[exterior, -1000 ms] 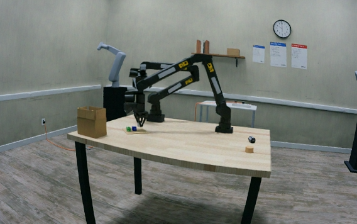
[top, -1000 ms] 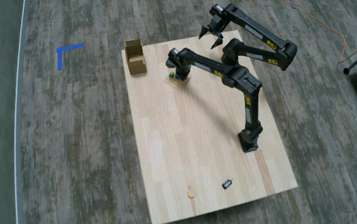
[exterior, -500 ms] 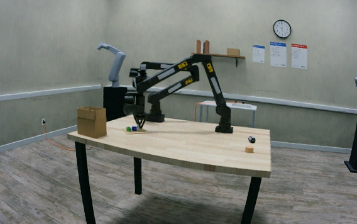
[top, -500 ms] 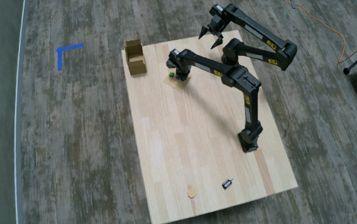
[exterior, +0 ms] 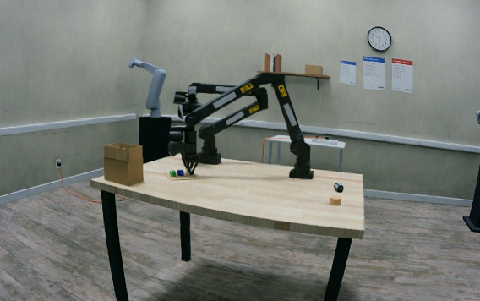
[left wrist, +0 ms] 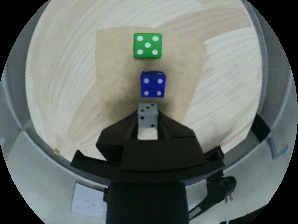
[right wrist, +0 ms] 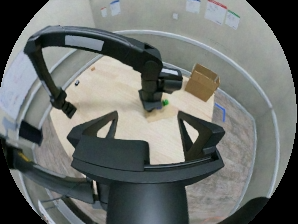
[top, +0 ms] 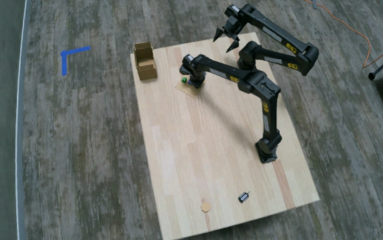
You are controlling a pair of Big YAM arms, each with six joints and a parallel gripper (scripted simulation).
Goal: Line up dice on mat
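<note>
1. Black left arm (top: 257,82) (exterior: 287,106) (right wrist: 85,41), top view: it bends at a raised elbow and reaches over the surface (top: 168,135) (exterior: 253,194) (left wrist: 60,75) (right wrist: 120,85), its left gripper (top: 196,82) (exterior: 191,172) (left wrist: 147,113) (right wrist: 149,109) aimed down at the tan mat (top: 189,92) (exterior: 182,178) (left wrist: 115,75) (right wrist: 162,114). The right arm (top: 274,34) (exterior: 237,119) is folded back, its right gripper (top: 222,46) (exterior: 181,112) (right wrist: 147,113) off the surface with jaws wide.

2. Exterior view: the left wrist hangs upright, narrow jaws low over the mat. The green die (top: 184,79) (exterior: 172,173) (left wrist: 147,45) (right wrist: 165,102) and blue die (exterior: 180,172) (left wrist: 152,85) sit beside them.

3. Left wrist view: the jaws are closed around the grey die (left wrist: 147,115) at the mat's near part. Green shows five upward, blue four; I cannot read grey's top number surely. Being cubes, the dice have no long axis; green's and blue's edges run roughly square to the picture. The row runs from grey through blue to green, blue slightly right.

4. Right wrist view: spread jaws frame the mat; green peeks out beside the left gripper.

Left tool (top: 196,84) (exterior: 190,172) (left wrist: 147,118) (right wrist: 153,108) apparently slightly lower
</note>
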